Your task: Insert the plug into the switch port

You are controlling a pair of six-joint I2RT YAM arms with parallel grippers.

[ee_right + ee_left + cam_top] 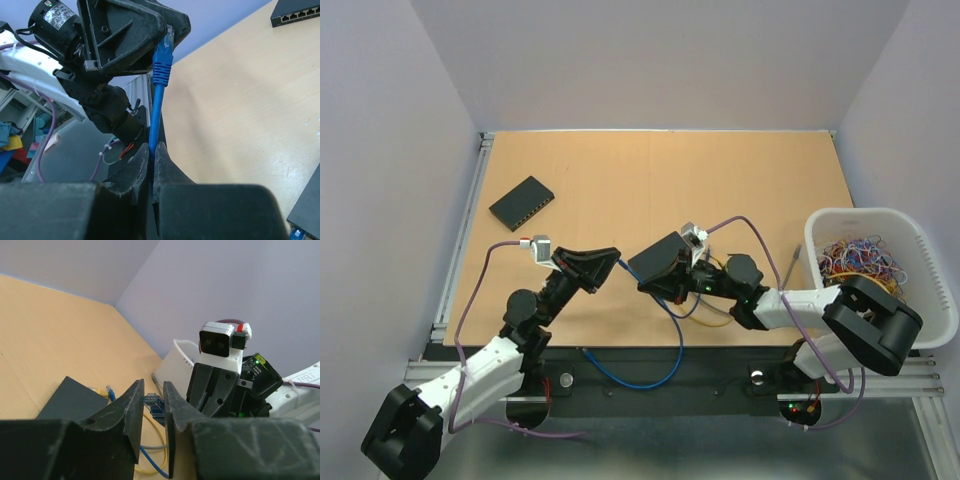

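Observation:
A black switch (522,203) lies flat at the table's back left; its row of ports (295,12) shows in the right wrist view. The blue plug (162,55) points upward on its blue cable (156,110). My right gripper (152,149) is shut on that cable a little below the plug, near the table's middle (648,283). My left gripper (154,390) meets it from the left (616,253). Its jaws stand narrow, with the plug (152,404) filling the gap between their tips.
A second dark switch (660,255) lies under the right arm, with blue and yellow cables (150,467) beside it. A white basket (920,235) of bundled cables stands at the right edge. The blue cable loops down over the front rail (650,380).

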